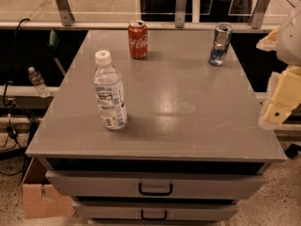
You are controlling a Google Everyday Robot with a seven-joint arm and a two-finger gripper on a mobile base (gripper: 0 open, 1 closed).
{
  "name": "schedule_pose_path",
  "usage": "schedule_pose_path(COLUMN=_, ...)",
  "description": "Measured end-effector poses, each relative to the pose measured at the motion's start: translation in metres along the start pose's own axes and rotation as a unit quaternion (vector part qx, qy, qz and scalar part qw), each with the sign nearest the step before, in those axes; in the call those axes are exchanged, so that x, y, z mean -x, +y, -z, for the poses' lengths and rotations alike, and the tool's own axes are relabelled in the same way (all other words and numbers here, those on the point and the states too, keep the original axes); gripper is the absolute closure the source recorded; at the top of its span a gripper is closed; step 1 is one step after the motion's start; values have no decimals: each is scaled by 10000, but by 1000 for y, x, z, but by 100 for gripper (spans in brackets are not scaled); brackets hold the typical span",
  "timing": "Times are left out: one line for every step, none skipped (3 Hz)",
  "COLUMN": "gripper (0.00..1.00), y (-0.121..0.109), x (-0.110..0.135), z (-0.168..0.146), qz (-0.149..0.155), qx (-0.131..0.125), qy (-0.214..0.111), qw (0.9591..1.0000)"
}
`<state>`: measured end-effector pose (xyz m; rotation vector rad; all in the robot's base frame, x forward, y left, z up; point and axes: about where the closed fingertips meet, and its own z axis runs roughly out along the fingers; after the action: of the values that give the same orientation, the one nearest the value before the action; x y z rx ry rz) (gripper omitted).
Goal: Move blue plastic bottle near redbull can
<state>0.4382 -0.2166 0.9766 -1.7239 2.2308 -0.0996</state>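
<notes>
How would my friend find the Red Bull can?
Look at the grey cabinet top. The redbull can stands at its far right corner, beyond the gripper beside the right edge. It is slim, silver and blue, unlike the wider red Coke can and the tall clear bottle.

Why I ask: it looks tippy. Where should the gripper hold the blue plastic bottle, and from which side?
Probably around the labelled middle of the blue plastic bottle, coming level from the right, where the gripper hangs beyond the table edge: it stands upright, tall and round.
</notes>
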Motion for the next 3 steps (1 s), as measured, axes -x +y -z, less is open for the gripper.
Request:
schedule_pose_path(gripper=0, y=0, x=0, z=0, qz=0, qx=-1, qy=0, qw=10000)
schedule_pose_path(gripper=0, y=4, x=25, z=-21, qz=72, qx=232, qy=-405, qw=9989)
schedule_pose_path(gripper=0, y=5, x=70, z=-62, qz=187, qx=650, qy=-1149, qw=9911)
